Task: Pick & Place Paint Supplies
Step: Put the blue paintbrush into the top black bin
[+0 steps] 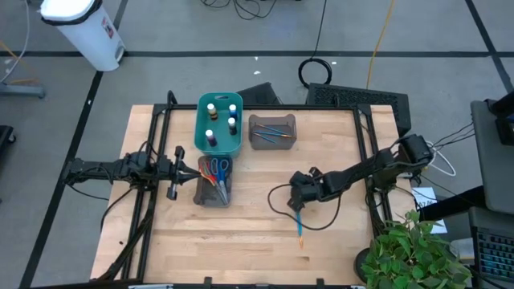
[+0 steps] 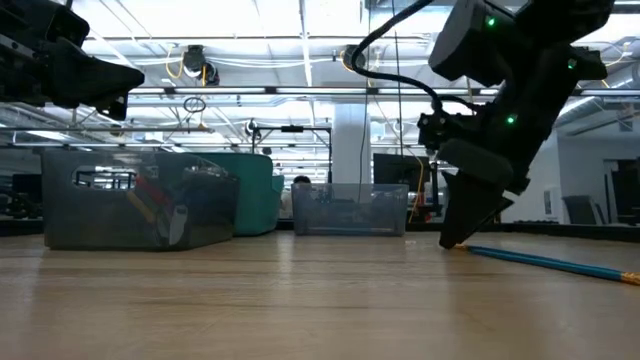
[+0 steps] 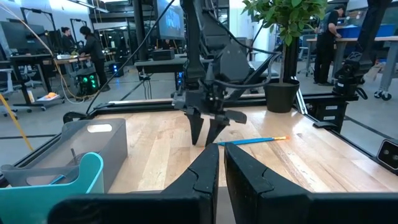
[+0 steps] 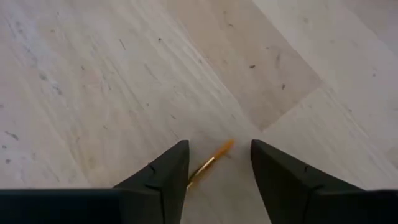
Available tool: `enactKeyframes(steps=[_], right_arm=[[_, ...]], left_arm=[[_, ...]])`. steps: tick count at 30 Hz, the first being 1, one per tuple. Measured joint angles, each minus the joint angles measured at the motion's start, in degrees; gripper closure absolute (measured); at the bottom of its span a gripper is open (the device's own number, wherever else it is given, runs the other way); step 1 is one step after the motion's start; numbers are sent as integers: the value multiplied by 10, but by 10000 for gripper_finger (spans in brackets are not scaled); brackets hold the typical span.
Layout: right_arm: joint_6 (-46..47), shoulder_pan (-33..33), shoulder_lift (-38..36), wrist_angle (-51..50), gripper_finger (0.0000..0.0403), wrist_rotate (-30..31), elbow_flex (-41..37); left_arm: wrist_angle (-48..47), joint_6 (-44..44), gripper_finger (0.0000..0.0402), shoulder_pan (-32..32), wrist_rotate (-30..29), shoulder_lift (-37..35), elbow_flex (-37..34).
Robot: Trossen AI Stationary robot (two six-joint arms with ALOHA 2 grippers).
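Note:
A thin blue brush [image 1: 299, 227] with orange ends lies flat on the wooden table, right of the middle. My right gripper [image 1: 299, 195] slants down over the brush's far end, open. In the right wrist view, the fingers stand on either side of that orange end [image 4: 212, 162]. The low view shows the fingertips [image 2: 457, 240] down at the table top, with the brush [image 2: 550, 262] running away from them. My left gripper [image 1: 173, 175] waits shut and level at the table's left, beside the bins. My right gripper comes slanting down from above with one finger on each side of the brush's orange end [image 4: 212, 162]. That end lies close to one finger [image 4: 168, 177]. I cannot tell whether the finger touches it. The brush lies flat on the table.
A teal bin [image 1: 201, 128] holding small white-capped bottles stands at the far middle. Beside it is a grey bin [image 1: 272, 143] with brushes. A grey bin [image 1: 201, 193] with scissors sits near my left gripper. A potted plant [image 1: 418, 253] stands at the near right corner.

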Motion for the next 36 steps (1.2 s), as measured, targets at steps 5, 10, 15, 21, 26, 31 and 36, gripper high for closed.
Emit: enactKeyframes(steps=[5,10,15,21,26,31,36], right_arm=[[2,-7,33,21,250,-8,3],[24,-14,43,3,274,-18,3],[30,-15,38,-6,312,-25,2],[29,-15,39,-8,355,-26,2],[25,-15,39,-9,383,-26,1],[10,-15,40,-9,401,-24,1],[-15,-15,40,-8,402,-12,1]], left_arm=[[0,0,369,0,0,0,0],[0,0,369,0,0,0,0],[0,0,369,0,0,0,0],[0,0,369,0,0,0,0],[0,0,369,0,0,0,0],[0,0,369,0,0,0,0],[0,0,369,0,0,0,0]])
